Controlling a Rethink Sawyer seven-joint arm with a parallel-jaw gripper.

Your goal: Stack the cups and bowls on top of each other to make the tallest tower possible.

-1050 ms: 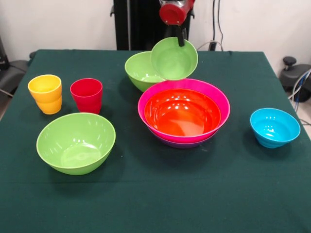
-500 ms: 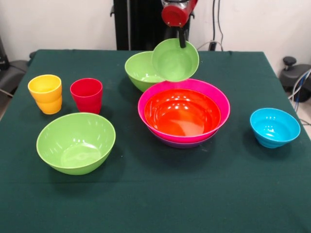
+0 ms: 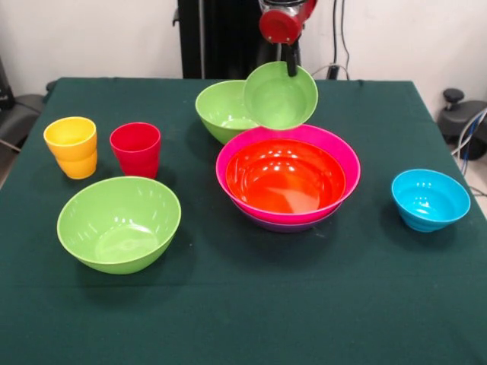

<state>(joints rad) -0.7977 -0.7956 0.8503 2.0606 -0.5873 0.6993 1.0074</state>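
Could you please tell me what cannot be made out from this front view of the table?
- Purple plastic bowl: only a sliver of rim shows beneath the hot pink plastic bowl and glossy orange plastic bowl.
- Far lime green plastic bowl: its right side is hidden by the small lime green bowl hanging tilted from the claw.
- Red arm: cut off by the top edge.
- Orange cup: none visible.

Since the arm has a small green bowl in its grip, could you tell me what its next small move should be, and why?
Probably carry the small green bowl a little toward the camera until it is centred over the orange bowl. The gripper holds it by the rim, tilted, above the far edge of the pink bowl, so lowering it now would likely catch that edge.
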